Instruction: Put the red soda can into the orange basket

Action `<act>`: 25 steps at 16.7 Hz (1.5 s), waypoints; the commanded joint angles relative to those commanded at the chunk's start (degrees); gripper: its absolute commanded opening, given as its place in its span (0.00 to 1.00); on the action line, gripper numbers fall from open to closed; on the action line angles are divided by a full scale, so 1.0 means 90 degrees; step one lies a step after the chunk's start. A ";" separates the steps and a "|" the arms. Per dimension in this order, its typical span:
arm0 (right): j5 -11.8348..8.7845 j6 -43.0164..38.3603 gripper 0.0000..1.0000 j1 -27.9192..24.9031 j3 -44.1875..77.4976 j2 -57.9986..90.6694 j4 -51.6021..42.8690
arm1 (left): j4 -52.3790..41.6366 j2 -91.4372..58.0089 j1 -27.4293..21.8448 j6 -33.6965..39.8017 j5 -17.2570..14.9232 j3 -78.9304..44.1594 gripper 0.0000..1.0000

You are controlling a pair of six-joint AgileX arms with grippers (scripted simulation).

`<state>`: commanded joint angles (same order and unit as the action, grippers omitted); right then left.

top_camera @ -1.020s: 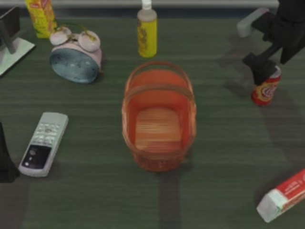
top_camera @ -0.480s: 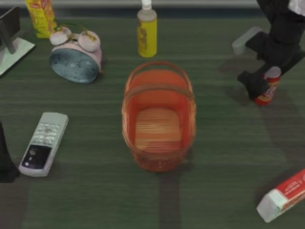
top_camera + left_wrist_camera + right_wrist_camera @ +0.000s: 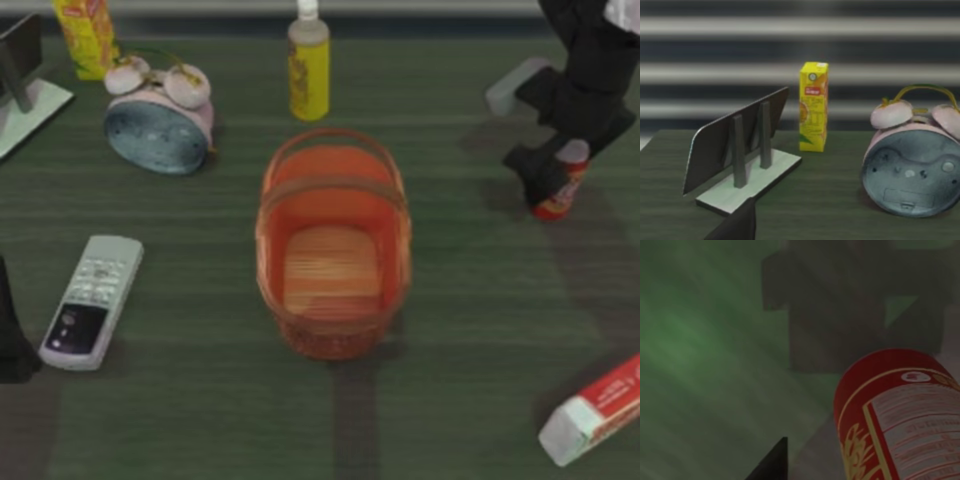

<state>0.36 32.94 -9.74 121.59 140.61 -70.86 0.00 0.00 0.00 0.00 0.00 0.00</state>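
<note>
The table's middle holds the orange basket [image 3: 333,245], upright with its hoop handle arched across and its pale slatted bottom bare. Between the basket and my right gripper [image 3: 553,178] lies an open strip of green tabletop [image 3: 470,300]. Toward the right front corner lies a red-and-white carton [image 3: 594,408], well apart from the basket. A yellow bottle [image 3: 308,66] stands behind the basket.

My right arm reaches down near the table's right side, its dark gripper over the red soda can [image 3: 561,188], which stands there well apart from the basket. I cannot tell whether my fingers grip the can or merely flank it.

In the right wrist view the can [image 3: 895,415] fills one corner, red with cream print.

My left arm sits parked at the left edge.
</note>
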 joint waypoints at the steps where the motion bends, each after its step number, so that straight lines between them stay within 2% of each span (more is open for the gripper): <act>1: 0.0000 0.0000 0.55 0.0000 0.0000 0.0000 0.0000 | 0.0000 0.0000 0.0000 0.0000 0.0000 0.0000 1.00; 8: 0.0000 0.0000 0.02 0.0000 0.0000 0.0000 0.0000 | 0.0000 0.0000 0.0000 0.0000 0.0000 0.0000 1.00; 19: -0.0043 -0.0028 0.00 0.0007 -0.0029 -0.0010 0.0061 | 0.0000 0.0000 0.0000 0.0000 0.0000 0.0000 1.00; 22: -0.0427 -0.0220 0.00 -0.0062 -0.0307 -0.0090 0.0660 | 0.0000 0.0000 0.0000 0.0000 0.0000 0.0000 1.00; 25: -0.1134 -0.0599 0.00 -0.0165 -0.0797 -0.0254 0.1867 | 0.0000 0.0000 0.0000 0.0000 0.0000 0.0000 1.00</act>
<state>-9.84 27.54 -11.23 114.41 138.33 -54.05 0.00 0.00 0.00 0.00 0.00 0.00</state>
